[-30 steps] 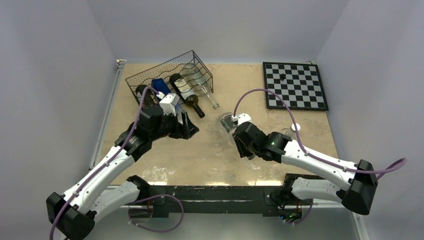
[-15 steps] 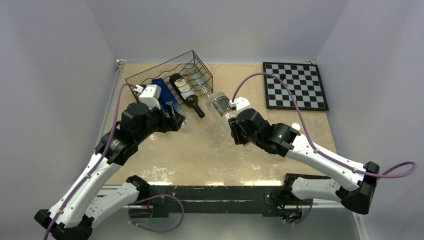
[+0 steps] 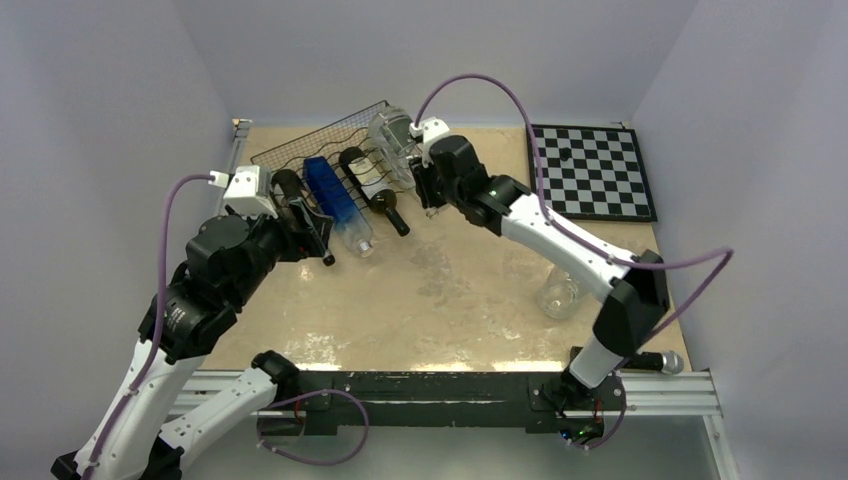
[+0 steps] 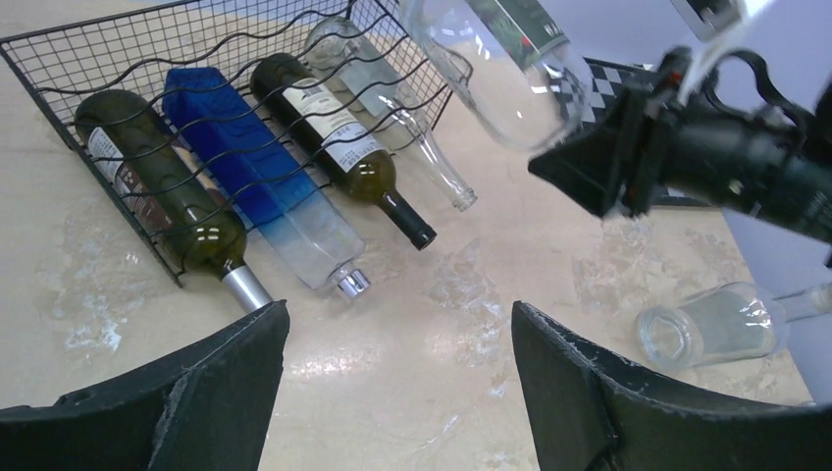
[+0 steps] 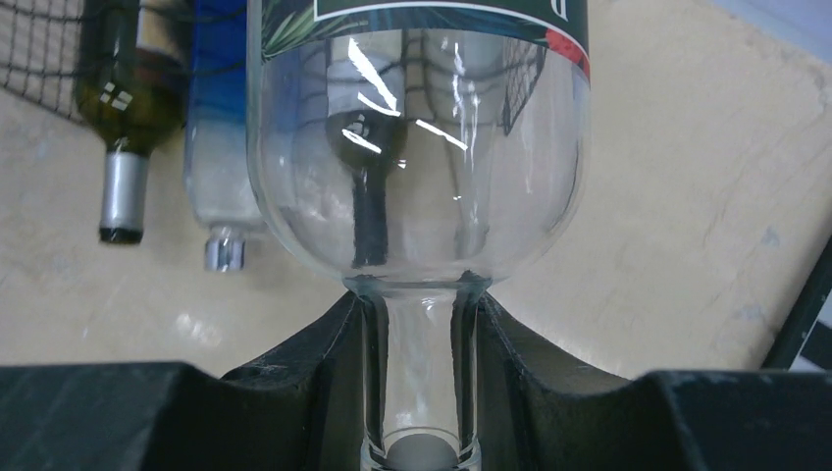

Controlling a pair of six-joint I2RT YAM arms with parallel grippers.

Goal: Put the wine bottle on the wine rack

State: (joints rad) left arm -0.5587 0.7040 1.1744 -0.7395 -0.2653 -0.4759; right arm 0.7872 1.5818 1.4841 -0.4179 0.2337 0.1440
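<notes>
The black wire wine rack (image 3: 300, 152) stands at the back left. It holds a dark green bottle (image 3: 290, 188), a blue bottle (image 3: 335, 195), a dark labelled bottle (image 3: 368, 182) and a clear bottle (image 4: 412, 137). My right gripper (image 3: 422, 172) is shut on the neck of a clear wine bottle (image 3: 393, 140) and holds it in the air over the rack's right end, base pointing away. The right wrist view shows the neck (image 5: 420, 343) clamped between the fingers. My left gripper (image 3: 312, 230) is open and empty, just in front of the rack's left part.
Another clear bottle (image 3: 560, 295) stands on the table at the right; it also shows in the left wrist view (image 4: 716, 324). A chessboard (image 3: 590, 170) lies at the back right. Grey walls close in the table on three sides.
My right arm has carried the clear bottle from mid-table up and back to the rack's right end. My left arm has pulled back to the left and risen.
</notes>
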